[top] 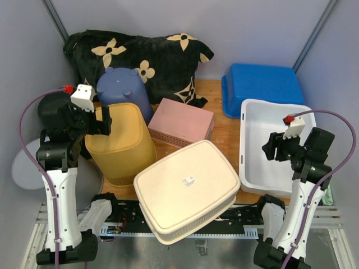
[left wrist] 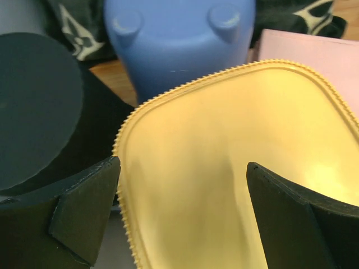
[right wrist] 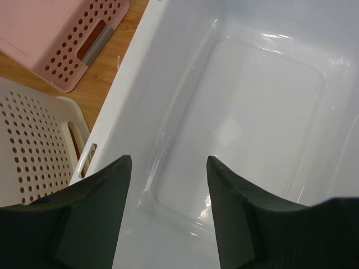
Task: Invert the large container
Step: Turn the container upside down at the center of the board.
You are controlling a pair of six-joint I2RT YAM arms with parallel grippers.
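The large white container (top: 255, 140) stands upright at the right of the table, its opening facing up and nothing inside it. My right gripper (top: 269, 147) hovers over its left half, open, and holds nothing. In the right wrist view the container's glossy inside (right wrist: 252, 101) fills the centre and right of the frame, seen between and beyond the parted fingertips of the right gripper (right wrist: 168, 162). My left gripper (top: 104, 120) is wide open over the upturned yellow bin (top: 120, 140). In the left wrist view the bin's flat bottom (left wrist: 235, 140) lies under the left gripper (left wrist: 182, 162), untouched.
A cream perforated basket (top: 188, 188) lies upside down at the front centre, close to the container's left wall. A pink basket (top: 182, 120), a purple-blue bin (top: 124, 89) and a blue tub (top: 263, 84) are also upturned. A black floral cushion (top: 162, 56) lies at the back.
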